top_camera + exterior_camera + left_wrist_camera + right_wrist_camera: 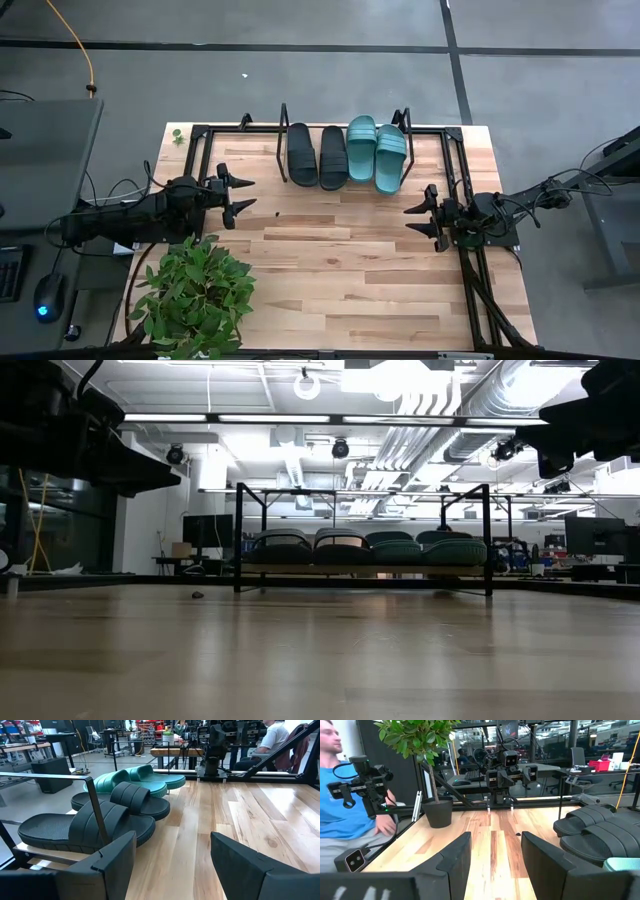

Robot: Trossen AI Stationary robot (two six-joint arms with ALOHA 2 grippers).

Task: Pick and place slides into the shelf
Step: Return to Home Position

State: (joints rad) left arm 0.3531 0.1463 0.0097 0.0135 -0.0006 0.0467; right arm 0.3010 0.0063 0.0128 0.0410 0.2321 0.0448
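- On the shelf point(284, 130) at 12 o'clock of the tabletop point(330, 260): black slides point(317, 157) toward 9, teal slides point(376, 154) toward 3, side by side.
- At 9 o'clock, left gripper point(243, 193), fingers spread, holding nothing.
- At 3 o'clock, right gripper point(410, 219), fingers apart, empty.
- At 7 o'clock, potted plant point(195, 295).

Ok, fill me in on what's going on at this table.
Nothing is being handled right now. All four slides sit side by side on the shelf at the far edge: the two black slides on the left, the two teal slides on the right. The left gripper and right gripper hover at opposite sides of the table, fingers open and empty, clear of the shelf. A plant stands at the near left corner.
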